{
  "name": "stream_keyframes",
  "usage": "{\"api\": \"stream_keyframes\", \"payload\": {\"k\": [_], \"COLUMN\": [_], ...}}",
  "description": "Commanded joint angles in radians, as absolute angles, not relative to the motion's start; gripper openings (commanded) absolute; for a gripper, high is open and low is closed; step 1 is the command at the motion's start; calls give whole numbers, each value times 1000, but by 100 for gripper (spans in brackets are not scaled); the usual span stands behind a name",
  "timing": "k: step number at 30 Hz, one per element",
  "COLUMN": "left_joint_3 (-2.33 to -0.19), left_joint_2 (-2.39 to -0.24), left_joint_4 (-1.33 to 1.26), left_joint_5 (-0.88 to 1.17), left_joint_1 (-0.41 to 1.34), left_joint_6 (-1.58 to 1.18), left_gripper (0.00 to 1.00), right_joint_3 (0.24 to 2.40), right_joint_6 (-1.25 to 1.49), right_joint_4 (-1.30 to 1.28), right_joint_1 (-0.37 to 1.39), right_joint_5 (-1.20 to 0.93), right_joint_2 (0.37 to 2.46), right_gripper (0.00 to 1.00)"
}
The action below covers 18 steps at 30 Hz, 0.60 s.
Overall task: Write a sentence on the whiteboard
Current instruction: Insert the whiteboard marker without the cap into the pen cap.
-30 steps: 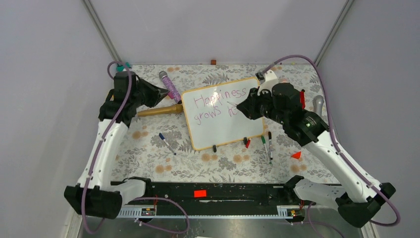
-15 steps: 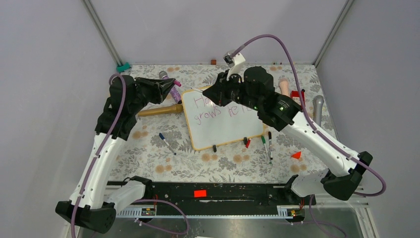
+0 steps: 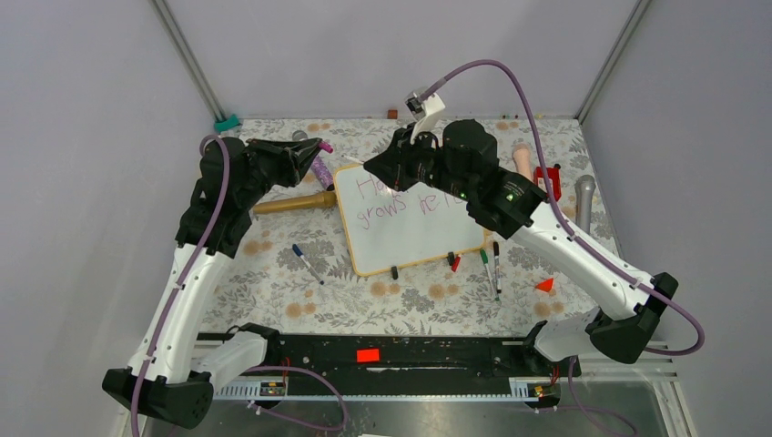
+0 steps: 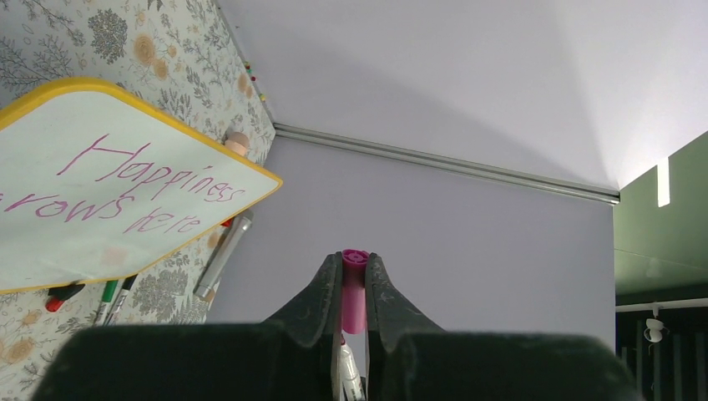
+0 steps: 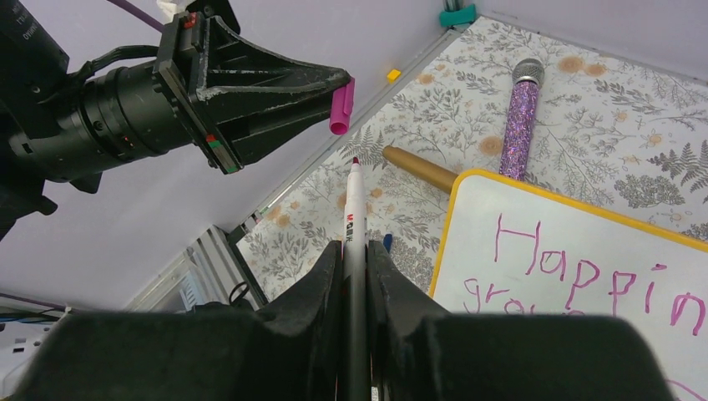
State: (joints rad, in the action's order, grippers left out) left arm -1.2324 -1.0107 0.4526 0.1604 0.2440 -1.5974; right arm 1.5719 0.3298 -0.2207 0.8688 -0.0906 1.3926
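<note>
Large glossy white rectangular whiteboard [image 3: 410,223] w/ thin yellow wooden rim lies flat on the floral-print table [image 3: 273,282], roughly mid-table, long axis tilted. Pink handwritten sentence [image 3: 405,200] sits in the board's upper half, two lines; wrist views show "Happiness" over "grows here". Two small black feet on the board's near rim.

Left gripper [image 3: 320,146] hangs just off the board's far-left corner, above the table, fingers pressed onto a short magenta marker cap [image 4: 354,288]; cap's open end pokes past the fingertips. Right gripper [image 3: 373,167] hovers over the same far-left corner, fingers clamped on a white marker pen w/ dark pink tip [image 5: 353,213]. In the right wrist view the pen tip points toward the cap, close below it, not touching.

Off the board's left rim: gold-coloured rod [image 3: 293,204], one end near the rim, and a purple glitter microphone [image 3: 316,167] beyond it. Blue-capped marker [image 3: 307,263] lies well left of the near-left corner. Near the board's near-right corner: green marker [image 3: 488,269] and black marker [image 3: 496,264] side by side, plus a small red cap [image 3: 455,263]. Grey microphone [image 3: 584,200] well right of the board.
</note>
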Motion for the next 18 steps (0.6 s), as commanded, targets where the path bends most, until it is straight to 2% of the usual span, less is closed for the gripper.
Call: {"api": "stream_keyframes", "payload": {"k": [1, 18], "left_joint_3": [-1222, -1222], "left_joint_2": [-1012, -1016], "left_joint_4": [411, 407], "left_joint_5": [162, 174], "left_joint_1": [248, 248], "left_joint_6": [-1697, -1691], "left_gripper": [0, 0], "right_joint_3": [1593, 1605], "right_joint_6": [335, 333], "right_joint_4": [-152, -143], "right_joint_1": [879, 879], "right_joint_5": [-91, -106], "right_joint_2": [1379, 1407], "right_gripper": [0, 0]}}
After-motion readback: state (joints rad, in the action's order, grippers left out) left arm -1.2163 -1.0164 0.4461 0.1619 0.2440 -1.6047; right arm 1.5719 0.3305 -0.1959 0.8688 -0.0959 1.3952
